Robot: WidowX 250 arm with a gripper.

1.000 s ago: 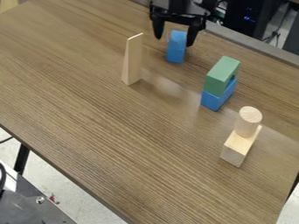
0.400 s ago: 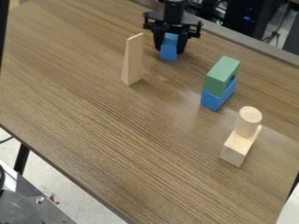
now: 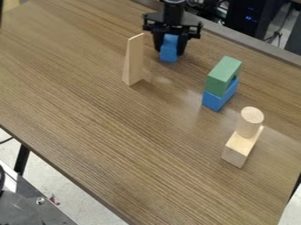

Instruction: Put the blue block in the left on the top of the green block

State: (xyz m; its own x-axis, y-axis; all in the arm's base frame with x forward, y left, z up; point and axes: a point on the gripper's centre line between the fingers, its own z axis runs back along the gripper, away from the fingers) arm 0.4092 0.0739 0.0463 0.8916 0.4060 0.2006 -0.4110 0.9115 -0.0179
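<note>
At the top of the camera view, the black gripper [image 3: 170, 50] hangs low over the table's back part, shut on the upright blue block [image 3: 169, 48], with one finger on each side of it. To the right and nearer the camera, the green block [image 3: 224, 75] lies on top of a second blue block [image 3: 220, 96]. The gripper is behind and to the left of that stack, apart from it.
A tall thin wooden wedge [image 3: 133, 59] stands upright just left of the gripper. At the right, a wooden cylinder [image 3: 250, 121] stands on a wooden block [image 3: 240, 147]. The table's [image 3: 117, 140] back edge runs behind the gripper.
The gripper has come down around the blue block and its fingers have drawn together on it. The block has shifted slightly to the left. The green block stack has stayed put.
</note>
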